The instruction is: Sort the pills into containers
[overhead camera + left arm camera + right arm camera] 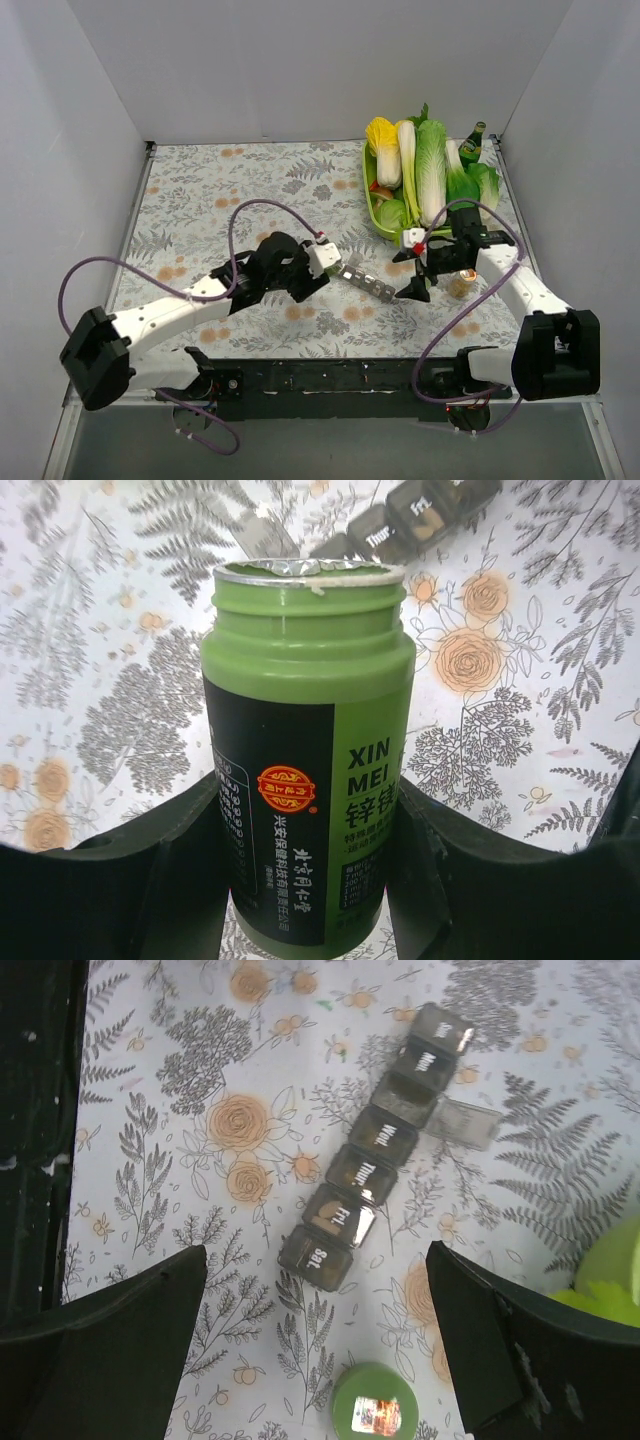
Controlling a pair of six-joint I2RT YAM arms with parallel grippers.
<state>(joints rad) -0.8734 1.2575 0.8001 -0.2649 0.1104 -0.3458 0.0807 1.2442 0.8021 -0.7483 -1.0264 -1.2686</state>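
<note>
The containers (365, 282) are a grey strip of day-marked compartments lying slantwise on the flowered cloth between my two grippers. In the right wrist view the containers (372, 1172) have one lid (465, 1122) swung open, and a tan pill (322, 1218) shows in the "Fri" cell. My left gripper (310, 820) is shut on a green pill bottle (305, 730). The bottle has no cap, torn foil rims its mouth, and it points at the containers (420, 515). My right gripper (315, 1255) hovers open over the "Sat" end. A green cap (372, 1408) lies on the cloth beneath it.
A green tray (375, 215) of cabbages, other leafy vegetables and a small bottle stands at the back right, close behind my right gripper (414, 288). Its leafy edge (610, 1270) shows at the right in the right wrist view. White walls enclose the table on three sides.
</note>
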